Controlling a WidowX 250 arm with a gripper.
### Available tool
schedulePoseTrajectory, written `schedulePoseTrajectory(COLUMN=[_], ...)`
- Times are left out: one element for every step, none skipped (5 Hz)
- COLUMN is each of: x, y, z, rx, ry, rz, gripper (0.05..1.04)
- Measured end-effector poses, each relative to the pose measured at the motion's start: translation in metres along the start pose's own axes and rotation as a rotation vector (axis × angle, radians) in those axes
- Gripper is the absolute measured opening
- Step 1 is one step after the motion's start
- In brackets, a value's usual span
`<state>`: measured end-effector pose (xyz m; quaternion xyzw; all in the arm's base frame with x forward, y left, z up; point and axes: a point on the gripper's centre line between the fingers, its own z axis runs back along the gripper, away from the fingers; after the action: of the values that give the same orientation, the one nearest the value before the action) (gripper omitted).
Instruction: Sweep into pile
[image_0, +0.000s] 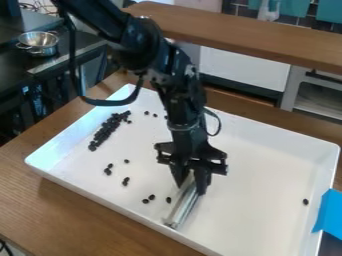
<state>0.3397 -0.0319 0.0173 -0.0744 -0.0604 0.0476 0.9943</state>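
Carrying all the work is a wide, white rectangular tray (270, 165). At the tray's middle, a black two-finger gripper (192, 188) grasps a long silvery bar (184, 207). Near the tray's left wall lies a pile of small black beans (107, 131); loose beans (125, 181) lie nearer the tray's front wall. If the bar tilts, it may ride over them; hasty pushing may scatter them.

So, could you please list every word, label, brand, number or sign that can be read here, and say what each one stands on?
There are none: I cannot read any word, number or sign in this view.
The blue tape by the white tray shows no lettering I can make out.
The long sweeping tool and the metal bowl show no readable print either.
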Motion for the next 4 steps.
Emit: schedulePoseTrajectory(x=[0.003, 0.005, 0.006, 0.004], y=[0.021, 0.044, 0.067, 0.094], z=[0.003, 0.006, 0.009, 0.015], rx=[0.01, 0.03, 0.052, 0.072], ry=[-0.006, -0.013, -0.025, -0.032], rz=[0.005, -0.004, -0.03, -0.04], gripper=[0.38, 0.38, 0.38, 0.38])
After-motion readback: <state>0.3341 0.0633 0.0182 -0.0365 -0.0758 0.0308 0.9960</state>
